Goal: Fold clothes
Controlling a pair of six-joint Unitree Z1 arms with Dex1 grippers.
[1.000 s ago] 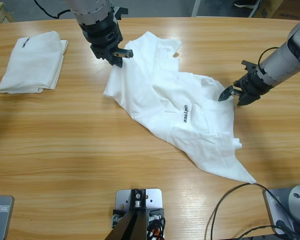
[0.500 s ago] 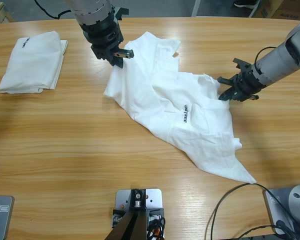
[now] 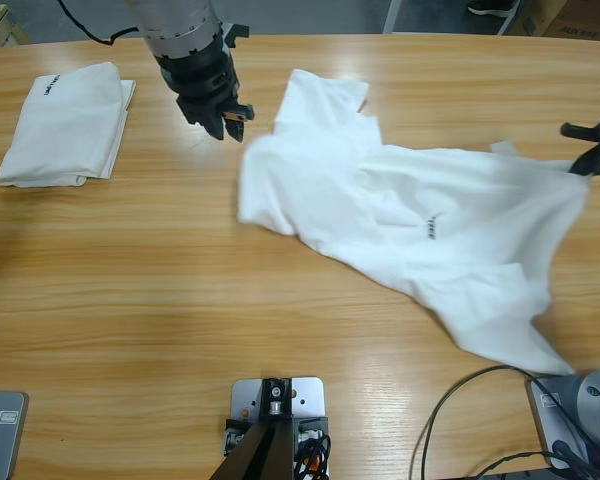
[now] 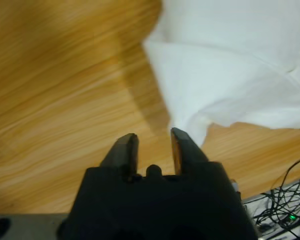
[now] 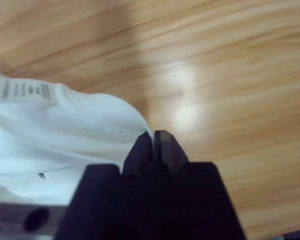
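A crumpled white T-shirt (image 3: 430, 235) with a small black lettering mark lies stretched across the right half of the table. At the table's right edge my right gripper (image 3: 590, 158) is shut on the shirt's hem. The right wrist view shows this gripper (image 5: 153, 139) pinching a thin fold of the shirt (image 5: 65, 130), with the neck label off to the left. My left gripper (image 3: 230, 120) hovers open over bare wood just left of the shirt's upper part. In the left wrist view nothing is between the left gripper (image 4: 152, 142) jaws, and the shirt (image 4: 230, 75) lies beyond them.
A second white T-shirt (image 3: 65, 120), folded into a neat rectangle, lies at the table's far left. Black cables (image 3: 460, 420) trail over the front right edge. Bare wooden table (image 3: 130, 300) fills the front left.
My right gripper has closed on the shirt's edge and dragged it right, to the table's edge. The whole shirt slid right and spread, away from my left gripper, which barely moved.
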